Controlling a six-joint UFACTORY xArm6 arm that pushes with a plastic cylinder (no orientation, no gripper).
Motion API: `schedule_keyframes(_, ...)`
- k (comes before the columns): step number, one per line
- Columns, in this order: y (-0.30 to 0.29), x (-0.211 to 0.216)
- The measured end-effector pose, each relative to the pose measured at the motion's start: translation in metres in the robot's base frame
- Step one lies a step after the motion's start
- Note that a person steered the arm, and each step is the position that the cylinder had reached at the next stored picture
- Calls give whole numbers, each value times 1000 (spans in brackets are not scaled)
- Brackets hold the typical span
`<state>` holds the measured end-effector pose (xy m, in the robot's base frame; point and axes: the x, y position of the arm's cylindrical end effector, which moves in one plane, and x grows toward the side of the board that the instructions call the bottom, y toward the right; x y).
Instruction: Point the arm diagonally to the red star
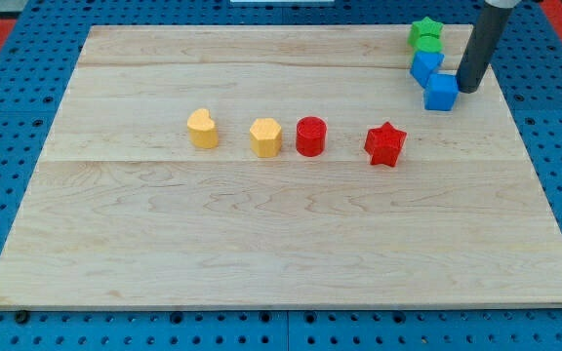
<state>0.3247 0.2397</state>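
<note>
My tip (467, 90), a bare dark rod holding nothing, touches the small blue cube (441, 93); the red star-shaped block (385, 144) lies diagonally toward the view's bottom-left on the wooden worktop (261, 244).

Your arm comes in from the view's top right corner as a straight dark rod, leaning slightly. My tip (467, 91) sits low at the view's upper right
</note>
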Motion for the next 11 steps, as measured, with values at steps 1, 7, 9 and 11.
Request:
schedule_keyframes(1,-1,0)
schedule_keyframes(7,6,8)
schedule_keyframes(9,32,104)
schedule_keyframes(11,-56,159)
